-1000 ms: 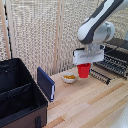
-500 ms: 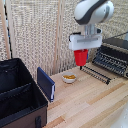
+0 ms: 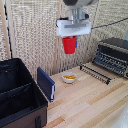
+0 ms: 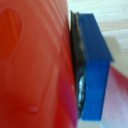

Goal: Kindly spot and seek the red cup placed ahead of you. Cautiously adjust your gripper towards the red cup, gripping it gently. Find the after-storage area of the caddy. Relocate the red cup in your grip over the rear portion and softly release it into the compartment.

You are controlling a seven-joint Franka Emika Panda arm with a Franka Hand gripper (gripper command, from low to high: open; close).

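The red cup (image 3: 69, 44) hangs in the air, held by my gripper (image 3: 70, 39), whose white head sits right above it. The cup is well above the wooden table, over the small white bowl. The gripper is shut on the cup; its dark fingers are mostly hidden behind it. In the wrist view the red cup (image 4: 35, 65) fills most of the picture, pressed against a blue finger pad (image 4: 95, 70). The black caddy (image 3: 20, 97) stands at the exterior view's left, open, with a cross divider. Its rear portion (image 3: 12, 75) is the section farther from the camera.
A small white bowl with yellow-orange contents (image 3: 69, 77) sits on the wooden table (image 3: 90, 102). A flat dark blue panel (image 3: 46, 83) stands next to the caddy. A black and silver toaster oven (image 3: 112, 56) with its rack pulled out is at the exterior view's right.
The gripper has lifted the red cup higher and carried it toward the exterior view's left, from beside the toaster oven to above the bowl.
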